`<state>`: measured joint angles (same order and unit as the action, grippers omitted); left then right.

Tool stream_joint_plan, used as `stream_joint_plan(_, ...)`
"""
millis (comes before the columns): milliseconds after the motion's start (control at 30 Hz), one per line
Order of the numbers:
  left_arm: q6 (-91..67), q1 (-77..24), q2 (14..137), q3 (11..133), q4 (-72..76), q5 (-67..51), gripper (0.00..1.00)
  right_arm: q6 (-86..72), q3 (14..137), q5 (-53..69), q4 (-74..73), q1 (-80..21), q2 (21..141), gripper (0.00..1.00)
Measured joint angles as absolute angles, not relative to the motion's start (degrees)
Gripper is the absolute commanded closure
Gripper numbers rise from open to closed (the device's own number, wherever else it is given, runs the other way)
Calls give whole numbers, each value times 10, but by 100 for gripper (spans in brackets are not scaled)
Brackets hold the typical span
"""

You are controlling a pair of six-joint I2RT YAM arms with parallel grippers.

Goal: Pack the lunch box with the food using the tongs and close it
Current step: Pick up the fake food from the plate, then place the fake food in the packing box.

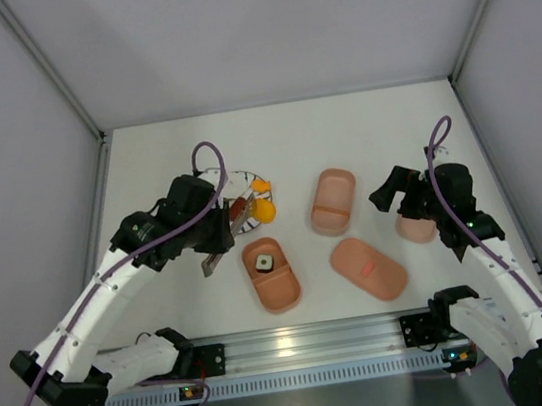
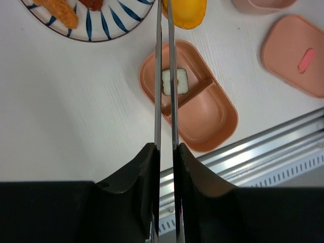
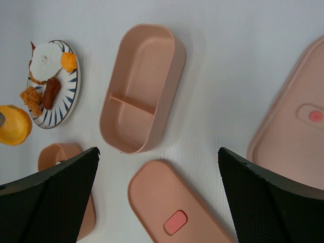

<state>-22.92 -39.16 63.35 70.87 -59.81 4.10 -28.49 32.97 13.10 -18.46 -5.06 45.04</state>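
Top view: tongs are held by the left gripper, long axis running toward the orange food beside the plate. Left wrist: jaws are pinched on the tongs, arms nearly together, above the near tray. Right wrist: the right gripper is spread, empty, near the far tray.

White-shelled with black joints, the left arm and the right arm each carry a looping purple cable above a black base; the right pincer has broad fingers of matte black with a fine mesh texture, the left pincer smooth, glossy black ones.
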Motion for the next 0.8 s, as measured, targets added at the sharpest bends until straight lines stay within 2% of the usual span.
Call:
stream_joint_plan(267, -201, -392, 607, 713, -661, -40, 95, -285, 330, 129, -185, -51, 455, 1)
stream_joint_plan(467, -208, -392, 553, 655, -669, -112, 95, -285, 330, 129, -185, -51, 456, 1)
stream_joint_plan(800, -215, -392, 492, 613, -679, -166, 95, -285, 330, 129, -184, -51, 469, 1)
